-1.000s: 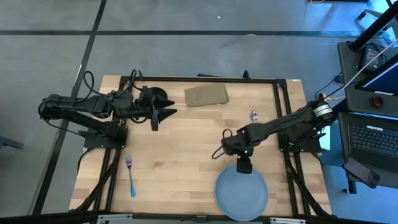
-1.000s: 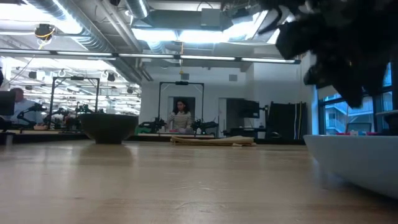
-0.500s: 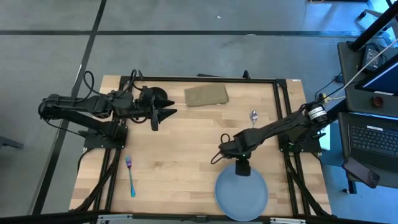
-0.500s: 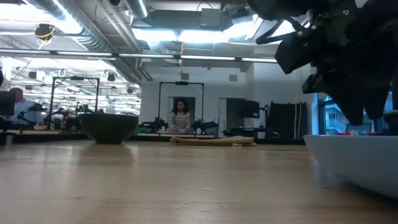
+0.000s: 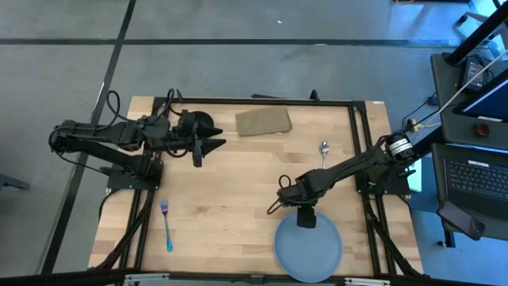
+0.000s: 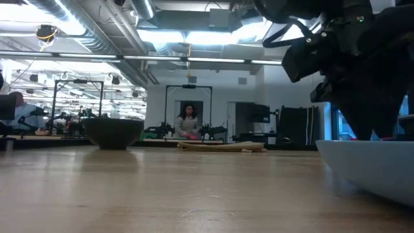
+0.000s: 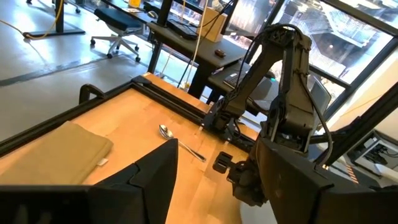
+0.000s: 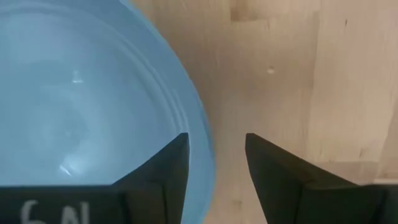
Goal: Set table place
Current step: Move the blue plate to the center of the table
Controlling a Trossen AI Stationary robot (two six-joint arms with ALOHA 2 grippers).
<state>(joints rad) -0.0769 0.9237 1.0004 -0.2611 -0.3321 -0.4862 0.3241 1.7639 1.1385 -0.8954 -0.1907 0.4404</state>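
Note:
The pale blue plate (image 5: 308, 248) lies near the table's near edge and also shows in the low view (image 6: 372, 167). My right gripper (image 5: 305, 219) is open and points down over the plate's far rim (image 8: 202, 134), one finger above the inside and one above the wood outside. The black bowl (image 5: 203, 124) stands at the far left and also shows in the low view (image 6: 113, 133). It is beside my left gripper (image 5: 213, 145), which is open and empty. The blue-handled fork (image 5: 166, 223) lies near left. The silver spoon (image 5: 324, 149) lies at the right.
A folded tan cloth (image 5: 263, 121) lies at the far middle of the table. The black frame (image 5: 361, 143) edges the wood top. Bare wood (image 5: 238, 191) lies between the two arms. A person shows far off in the room behind the table.
My right gripper has gone toward the table's near edge and a little left, and down toward the plate's far rim. The plate has stayed where it was.

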